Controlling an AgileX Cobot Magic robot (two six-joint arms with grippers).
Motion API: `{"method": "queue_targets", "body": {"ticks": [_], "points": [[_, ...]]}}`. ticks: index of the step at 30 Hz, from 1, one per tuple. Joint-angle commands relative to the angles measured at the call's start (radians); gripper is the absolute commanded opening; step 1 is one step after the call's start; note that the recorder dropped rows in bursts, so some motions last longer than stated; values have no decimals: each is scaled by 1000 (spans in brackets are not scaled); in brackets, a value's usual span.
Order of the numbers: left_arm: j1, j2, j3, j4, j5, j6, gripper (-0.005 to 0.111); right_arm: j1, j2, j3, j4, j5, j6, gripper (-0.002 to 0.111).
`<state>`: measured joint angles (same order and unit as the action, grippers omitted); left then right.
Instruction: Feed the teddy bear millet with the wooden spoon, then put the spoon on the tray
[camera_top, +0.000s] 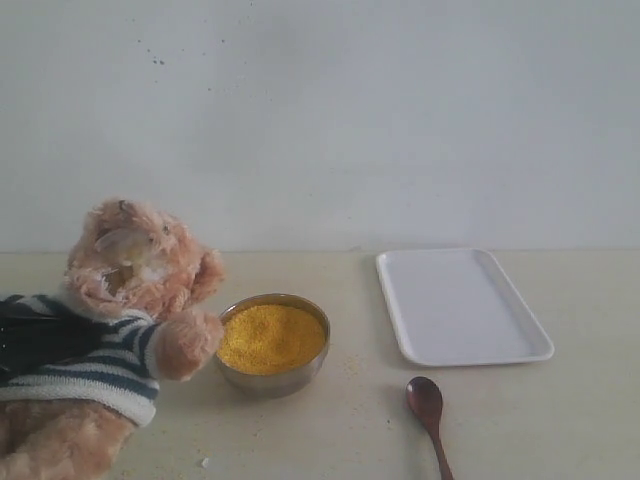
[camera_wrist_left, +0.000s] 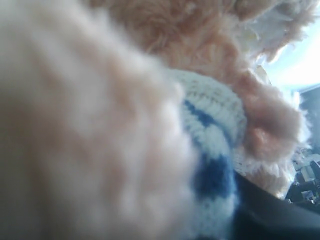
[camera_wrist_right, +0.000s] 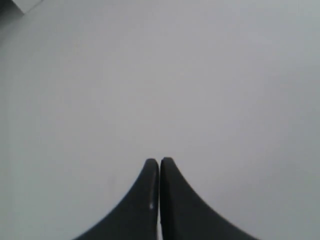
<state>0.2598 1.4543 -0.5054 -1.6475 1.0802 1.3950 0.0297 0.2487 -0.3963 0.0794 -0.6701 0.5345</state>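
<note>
The teddy bear (camera_top: 140, 270) leans at the left of the table, face turned up, one paw in the air beside the metal bowl (camera_top: 300, 372). The bowl is heaped with yellow millet (camera_top: 270, 337). A black part of my left gripper (camera_top: 40, 338) lies across the bear's striped shirt and holds it. In the left wrist view the bear (camera_wrist_left: 200, 75) fills the frame, blurred. The wooden spoon (camera_top: 427, 405) lies on the table in front of the white tray (camera_top: 460, 305), its bowl toward the tray. My right gripper (camera_wrist_right: 159, 162) is shut and empty facing a plain surface, out of the exterior view.
A plain pale wall stands behind the table. A few spilled grains dot the tabletop near the bowl (camera_top: 205, 462). A white corner (camera_wrist_right: 20, 5) shows at the edge of the right wrist view.
</note>
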Motion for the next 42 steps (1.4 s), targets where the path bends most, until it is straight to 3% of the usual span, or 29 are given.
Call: {"method": "queue_targets", "body": {"ticks": [1,7,12,15,20,25,29,32,34,35,37,42], "points": [[-5,-9,4,-67,-38,42,4,0,258,-115,-62,51,-226,0],[-5,-9,4,-91,-37,38,4,0,623,-155,-66,493,-612,0],[-5,-7,4,-60,-37,38,4,0,901,-155,40,670,-425,0],[-5,-3,6,-52,-35,38,4,9,985,-188,42,920,-422,0],[-5,-3,6,-45,-37,38,4,182,1027,-250,120,1179,-720,0],[-5,-3,6,-29,-37,38,4,434,1031,-241,151,1181,-828,0],[-5,-3,6,-35,-37,38,4,503,1077,-184,153,938,-814,2],[-5,-3,6,-39,-40,52,4,503,1148,-179,189,913,-777,20],[-5,-3,6,-39,-57,65,4,503,1206,-179,191,909,-777,49],[-5,-3,6,-39,-68,65,4,503,1240,-179,212,869,-777,68],[-5,-3,6,-39,-68,65,4,503,1290,-179,294,794,-770,80],[-5,-3,6,-39,-70,65,4,506,1360,-179,303,753,-807,58]]}}
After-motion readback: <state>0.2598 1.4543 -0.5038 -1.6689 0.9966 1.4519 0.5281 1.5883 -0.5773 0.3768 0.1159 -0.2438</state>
